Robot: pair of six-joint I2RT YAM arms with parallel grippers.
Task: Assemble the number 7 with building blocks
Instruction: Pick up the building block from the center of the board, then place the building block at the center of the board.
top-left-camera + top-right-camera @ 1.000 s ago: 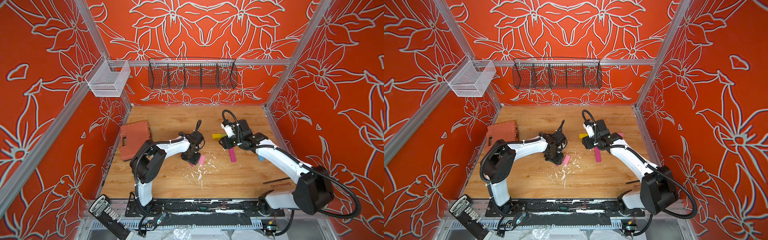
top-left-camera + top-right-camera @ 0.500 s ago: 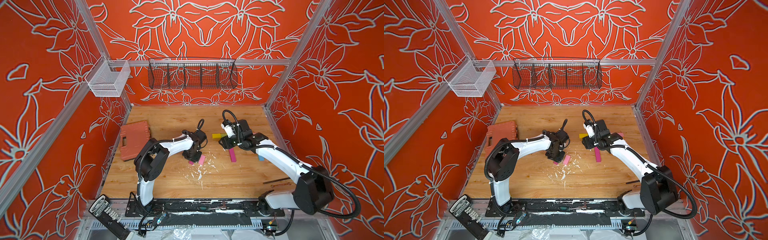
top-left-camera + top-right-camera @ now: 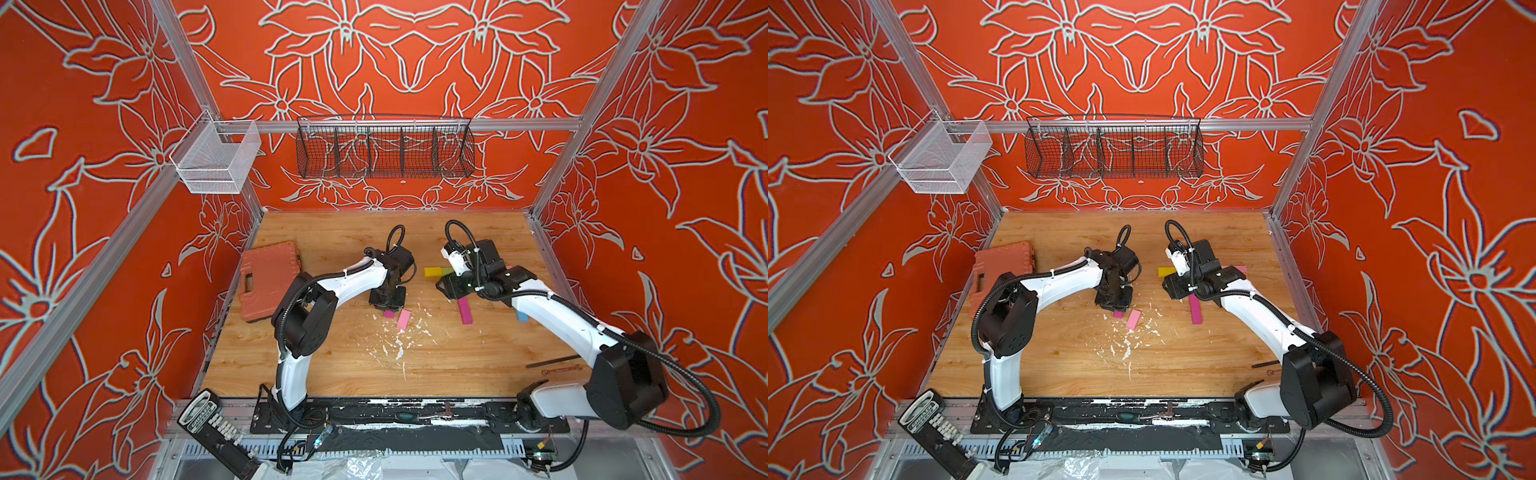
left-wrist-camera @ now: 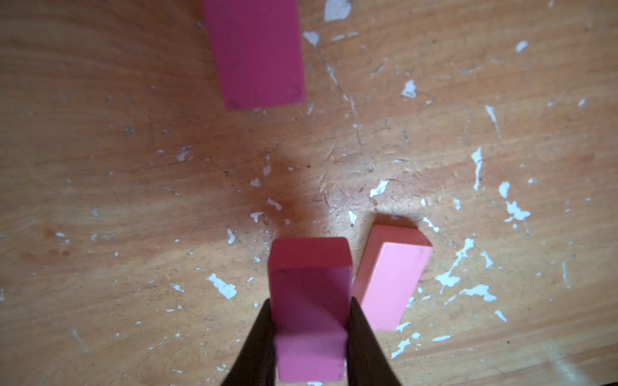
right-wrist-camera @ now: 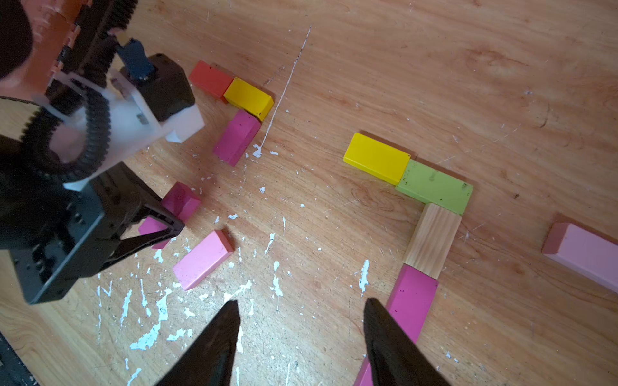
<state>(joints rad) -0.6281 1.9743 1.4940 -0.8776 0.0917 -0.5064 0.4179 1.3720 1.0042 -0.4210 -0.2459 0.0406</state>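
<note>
Left wrist view: left gripper (image 4: 311,300) clamps magenta block (image 4: 309,267) — pink block (image 4: 391,280) just beside (right gripper (image 5: 301,301) gapes).

A red-brown plastic case (image 3: 269,286) lies by the worktop's (image 3: 340,370) left edge. White flecks (image 3: 400,353) dot the middle. A dark rod (image 3: 552,361) lies near the front right corner. A black wire basket (image 3: 384,147) hangs above the back edge.
</note>
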